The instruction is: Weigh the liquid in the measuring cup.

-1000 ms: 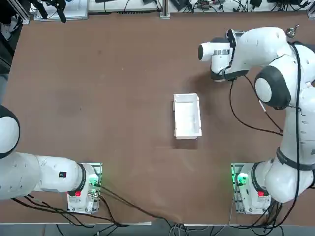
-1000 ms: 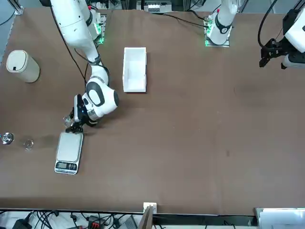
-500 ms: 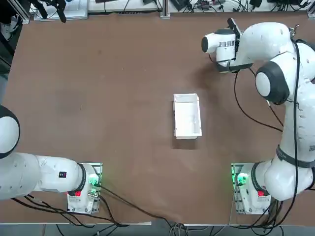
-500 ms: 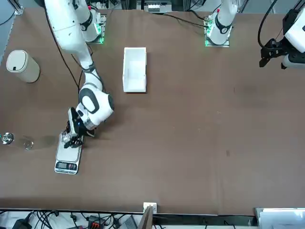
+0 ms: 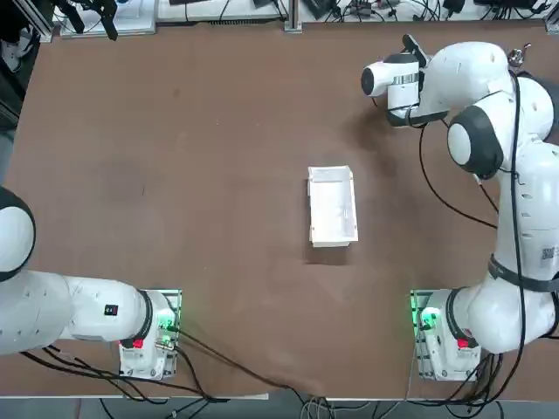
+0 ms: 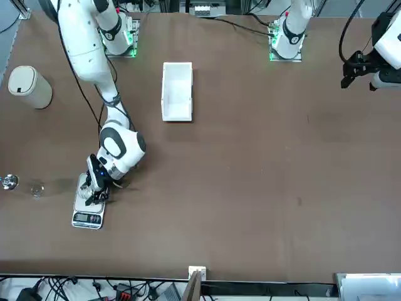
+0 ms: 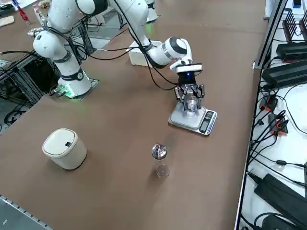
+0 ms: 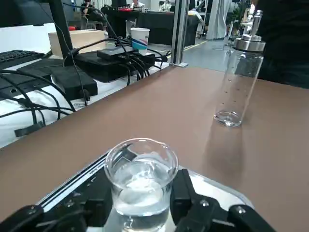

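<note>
Right hand [image 7: 190, 98] is closed on the small clear glass measuring cup [image 8: 141, 181] — black fingers [image 8: 182, 192] press its sides, and clear liquid fills roughly its lower half. The cup sits over the platform of the flat silver digital scale [image 6: 86, 210], near the table's edge at the robot's right and toward its far side; whether the cup's base touches the platform cannot be told. The hand points mostly sideways over the scale, wrist just above it.

Well apart from the scale on the brown table [image 6: 250, 157]: a tall clear cylindrical bottle with a metal cap [image 7: 159, 160], upright, and a cream rounded container with a lid [image 7: 64, 148]. A white rectangular open box [image 5: 333, 206] lies near the table's middle — not touched by the arm.
</note>
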Available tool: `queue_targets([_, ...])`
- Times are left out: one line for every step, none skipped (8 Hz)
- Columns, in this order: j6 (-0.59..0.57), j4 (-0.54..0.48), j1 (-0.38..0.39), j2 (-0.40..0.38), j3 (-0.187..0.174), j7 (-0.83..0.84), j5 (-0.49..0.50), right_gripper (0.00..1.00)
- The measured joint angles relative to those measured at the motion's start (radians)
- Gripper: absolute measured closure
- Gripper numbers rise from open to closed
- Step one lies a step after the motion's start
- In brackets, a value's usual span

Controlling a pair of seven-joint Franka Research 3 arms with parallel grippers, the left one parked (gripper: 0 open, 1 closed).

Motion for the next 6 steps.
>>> queue_targets([0.005, 0.009, -0.012, 0.015, 0.0, -0.002, -0.011, 0.38])
queue_targets([0.01, 0.011, -0.022, 0.025, 0.0, -0.005, -0.015, 0.38])
queue_targets([0.013, 0.013, -0.027, 0.032, 0.0, -0.006, -0.015, 0.38])
queue_targets([0.012, 0.014, -0.027, 0.032, -0.001, -0.007, -0.016, 0.38])
queue_targets([0.013, 0.014, -0.027, 0.032, -0.001, -0.013, -0.016, 0.37])
queue_targets([0.014, 0.015, -0.027, 0.032, 0.0, -0.025, -0.015, 0.21])
